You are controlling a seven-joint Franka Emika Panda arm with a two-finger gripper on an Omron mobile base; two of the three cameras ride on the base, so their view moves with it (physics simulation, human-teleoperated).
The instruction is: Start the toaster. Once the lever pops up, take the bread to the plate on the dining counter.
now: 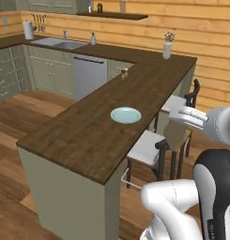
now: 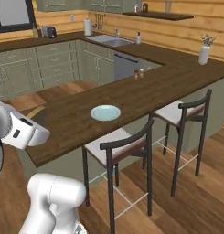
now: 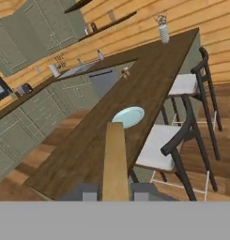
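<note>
My gripper (image 3: 115,192) is shut on the bread (image 3: 115,159), a tan slice seen edge-on between the two finger tips. In the left base view the gripper (image 1: 179,123) hangs to the right of the dining counter (image 1: 83,140), over the chairs, with the bread (image 1: 177,137) hanging below it. The pale blue plate (image 1: 126,115) lies bare on the dark wood top, ahead of the hand in the hand view (image 3: 128,116). The plate (image 2: 105,112) sits mid-counter (image 2: 150,89). The toaster (image 2: 50,31) is a small far shape on the back worktop.
Two dark-framed chairs (image 2: 125,146) (image 2: 189,109) with pale seats stand along the counter's near side, under the hand (image 1: 149,149). Small shakers (image 1: 124,71) and a white vase (image 1: 167,47) stand further along the top. A sink (image 1: 65,44) and dishwasher (image 1: 90,75) lie beyond.
</note>
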